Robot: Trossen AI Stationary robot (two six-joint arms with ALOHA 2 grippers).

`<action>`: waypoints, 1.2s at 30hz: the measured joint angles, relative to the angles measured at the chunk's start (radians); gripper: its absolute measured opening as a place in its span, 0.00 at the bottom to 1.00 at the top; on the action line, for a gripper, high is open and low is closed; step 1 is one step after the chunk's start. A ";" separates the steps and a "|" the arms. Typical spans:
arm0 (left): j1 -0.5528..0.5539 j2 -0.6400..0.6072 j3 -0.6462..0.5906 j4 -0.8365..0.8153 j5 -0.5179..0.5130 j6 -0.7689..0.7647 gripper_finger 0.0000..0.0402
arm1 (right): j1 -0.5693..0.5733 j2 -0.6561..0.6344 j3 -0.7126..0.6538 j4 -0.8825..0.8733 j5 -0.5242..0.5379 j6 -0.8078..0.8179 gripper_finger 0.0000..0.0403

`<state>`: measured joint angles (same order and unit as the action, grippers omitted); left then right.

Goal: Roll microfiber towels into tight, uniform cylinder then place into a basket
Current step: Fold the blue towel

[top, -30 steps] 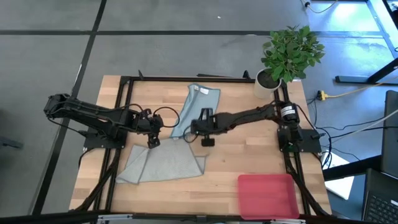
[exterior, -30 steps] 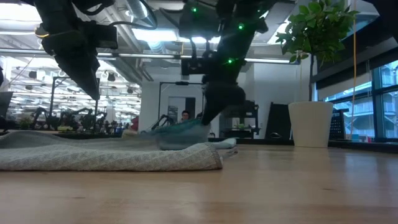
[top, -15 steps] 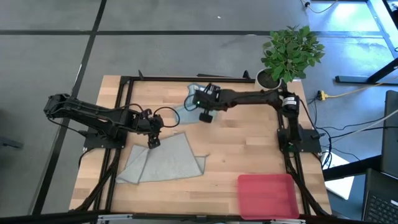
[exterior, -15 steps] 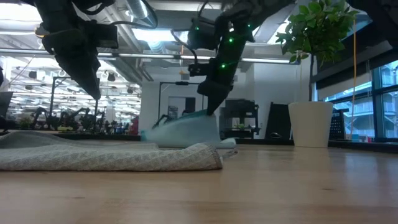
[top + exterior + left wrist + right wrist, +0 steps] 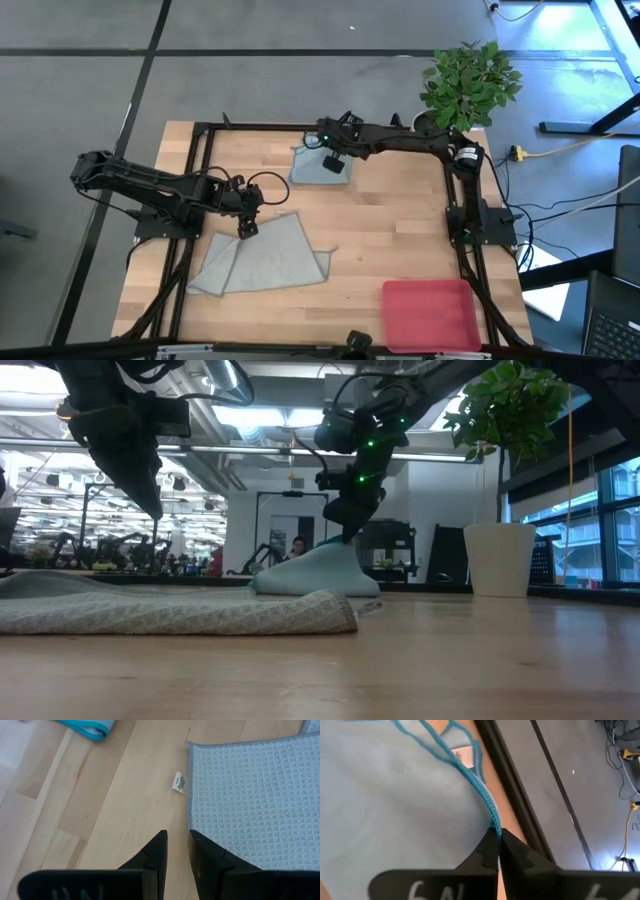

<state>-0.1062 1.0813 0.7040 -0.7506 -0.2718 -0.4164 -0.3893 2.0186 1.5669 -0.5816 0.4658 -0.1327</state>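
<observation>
Teal-blue towel (image 5: 321,167) pinched by its hem near the far edge of the bench (image 5: 400,240)
The right pincer (image 5: 333,163) is clamped on the towel's edge, lifting it into a peak while the rest lies on the wood. The left pincer (image 5: 247,229) hovers with fingers slightly apart, holding nothing, over a corner of the grey-green towel (image 5: 262,257) lying flat toward the near left. The pink basket (image 5: 431,312) sits at the near right corner, well apart from both towels
</observation>
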 joint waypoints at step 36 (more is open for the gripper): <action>0.001 0.000 0.000 0.003 0.000 0.000 0.17 | -0.072 -0.001 0.000 -0.050 -0.152 0.187 0.40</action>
<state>-0.1051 1.0813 0.7040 -0.7475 -0.2718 -0.4164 -0.4610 2.0178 1.5669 -0.6314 0.3137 0.0546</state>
